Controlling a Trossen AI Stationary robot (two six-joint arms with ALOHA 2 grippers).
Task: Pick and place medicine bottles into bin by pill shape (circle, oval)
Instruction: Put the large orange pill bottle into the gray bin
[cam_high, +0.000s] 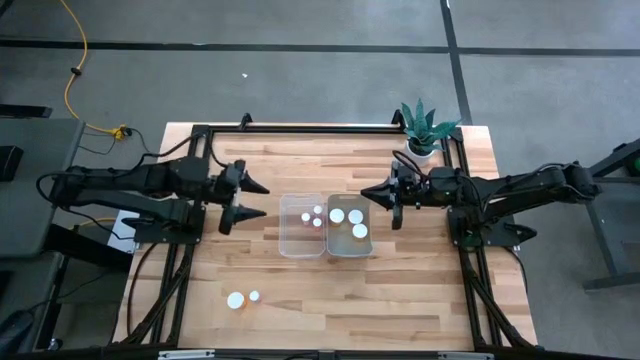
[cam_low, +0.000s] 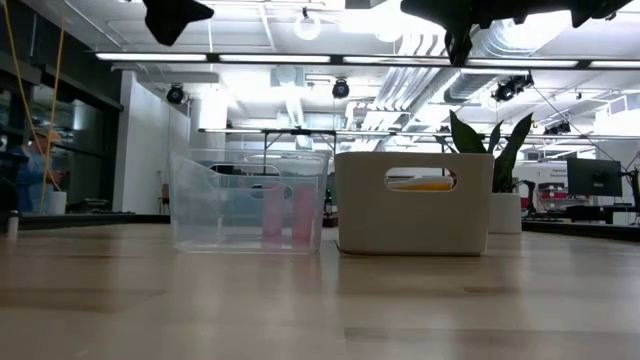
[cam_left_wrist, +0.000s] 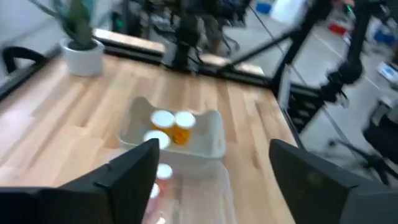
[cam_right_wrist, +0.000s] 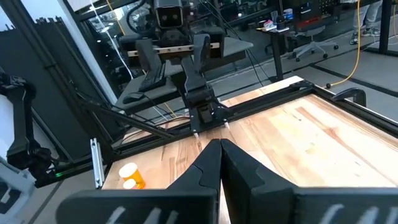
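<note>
Two bottles (cam_high: 243, 298) wait unsorted near the table's front edge — left claw (cam_high: 250, 200) gapes empty beside the clear bin (cam_high: 301, 226), right claw (cam_high: 375, 192) pinched closed, holding nothing.

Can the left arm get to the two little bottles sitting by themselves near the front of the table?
Probably yes. The left gripper is open and empty, and the two bottles stand on bare table on its side, with nothing between.
</note>
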